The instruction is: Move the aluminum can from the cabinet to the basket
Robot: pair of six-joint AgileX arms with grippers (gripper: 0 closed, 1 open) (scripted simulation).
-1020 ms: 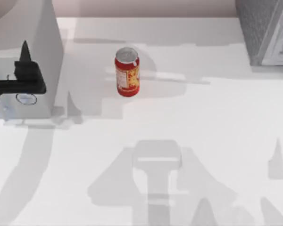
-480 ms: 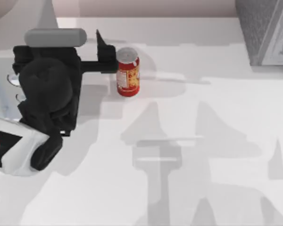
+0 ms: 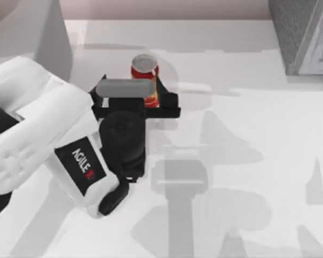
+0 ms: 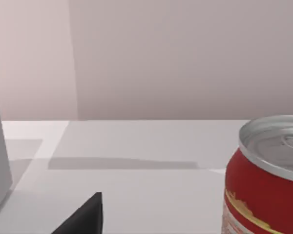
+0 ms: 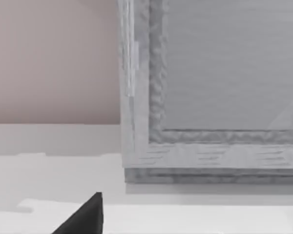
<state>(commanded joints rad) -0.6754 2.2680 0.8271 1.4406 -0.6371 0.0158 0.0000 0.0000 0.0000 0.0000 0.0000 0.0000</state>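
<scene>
The aluminum can (image 3: 145,69), red with a silver top, stands upright on the white table at the back, left of centre. My left gripper (image 3: 135,91) is open and reaches toward it from the front. One black finger (image 3: 163,86) stands just right of the can, and the other is left of it, at the left end of the wrist's grey cylinder. The left wrist view shows the can (image 4: 266,180) close up beside one fingertip (image 4: 85,217). My right gripper (image 5: 146,226) is open, one fingertip (image 5: 85,217) showing, and faces a grey box. I cannot tell which box is the cabinet or the basket.
A plain pale grey box (image 3: 40,29) stands at the back left, close to the left arm's white body (image 3: 37,134). A rough-textured grey box (image 3: 301,35) stands at the back right, and its framed face (image 5: 224,87) shows in the right wrist view.
The left arm has swung from the back left box across to the can, and its gripper now faces the can from the front. The can has not moved.
</scene>
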